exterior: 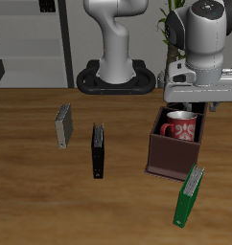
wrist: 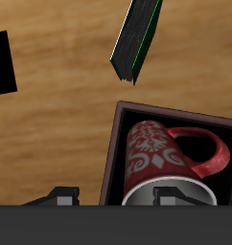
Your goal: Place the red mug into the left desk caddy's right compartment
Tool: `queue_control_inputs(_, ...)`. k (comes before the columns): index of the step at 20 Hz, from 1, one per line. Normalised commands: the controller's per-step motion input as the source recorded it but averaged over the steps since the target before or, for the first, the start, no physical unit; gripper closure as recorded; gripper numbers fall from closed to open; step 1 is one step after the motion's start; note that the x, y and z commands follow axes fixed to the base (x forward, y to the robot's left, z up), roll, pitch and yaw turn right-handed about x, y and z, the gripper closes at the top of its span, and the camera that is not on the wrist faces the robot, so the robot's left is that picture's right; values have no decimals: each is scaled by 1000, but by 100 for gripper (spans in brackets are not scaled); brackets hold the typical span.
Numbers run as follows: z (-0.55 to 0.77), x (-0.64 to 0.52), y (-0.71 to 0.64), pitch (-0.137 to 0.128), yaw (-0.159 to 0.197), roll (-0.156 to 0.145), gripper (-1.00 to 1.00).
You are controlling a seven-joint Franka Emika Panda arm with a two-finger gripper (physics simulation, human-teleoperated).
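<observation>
The red mug (exterior: pixel 179 126) stands upright inside the left desk caddy (exterior: pixel 170 163), in its large square section at the end nearer the table's front edge. In the wrist view the mug (wrist: pixel 154 153) fills that section, handle (wrist: pixel 212 158) toward one wall, inside the caddy's dark wall (wrist: pixel 112 153). My gripper (exterior: pixel 185 107) hovers just above the mug's rim. In the wrist view the gripper (wrist: pixel 116 196) is wide open, one fingertip (wrist: pixel 171 195) over the mug's white inside and the other outside the caddy wall. It holds nothing.
A green binder (exterior: pixel 190 196) leans just in front of the caddy, near the table's front edge; it also shows in the wrist view (wrist: pixel 137 38). A black book (exterior: pixel 98 151) and a grey binder (exterior: pixel 62 125) stand mid-table. The robot base (exterior: pixel 116 77) is at the back.
</observation>
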Motion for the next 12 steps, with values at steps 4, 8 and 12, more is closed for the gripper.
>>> queue_control_inputs(4, 65, -58, -142, -9, -18, -17, -100)
queue_control_inputs(8, 30, -29, -138, 5, -15, -10, -100)
queue_control_inputs(12, 52, -55, -73, -17, 8, 4, -100)
